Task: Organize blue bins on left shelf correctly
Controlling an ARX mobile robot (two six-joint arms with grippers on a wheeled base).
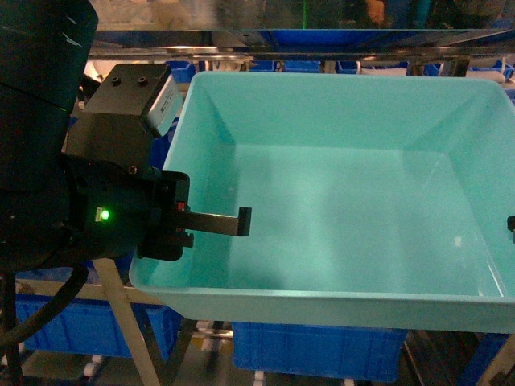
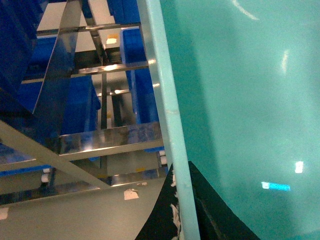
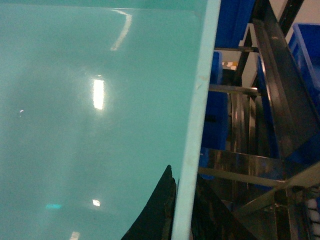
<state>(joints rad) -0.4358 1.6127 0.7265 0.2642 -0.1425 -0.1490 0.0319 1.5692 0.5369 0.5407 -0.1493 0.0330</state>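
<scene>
The left gripper [image 1: 211, 223] pinches the bin's [image 1: 338, 201] left rim; the right gripper [image 3: 181, 212] clamps the right rim. The bin hangs level before the shelf [image 2: 107, 137]. Uneven arm motion could twist it loose or jam it against the rails.

I'm seeing the pale turquoise glossy plastic tub [image 1: 338, 201] hiding most of the right gripper [image 1: 511, 227], which the head view's edge is cutting off.

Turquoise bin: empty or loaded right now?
Empty: the bin's floor and walls show bare in the head view; only a finger of each gripper reaches inside.
</scene>
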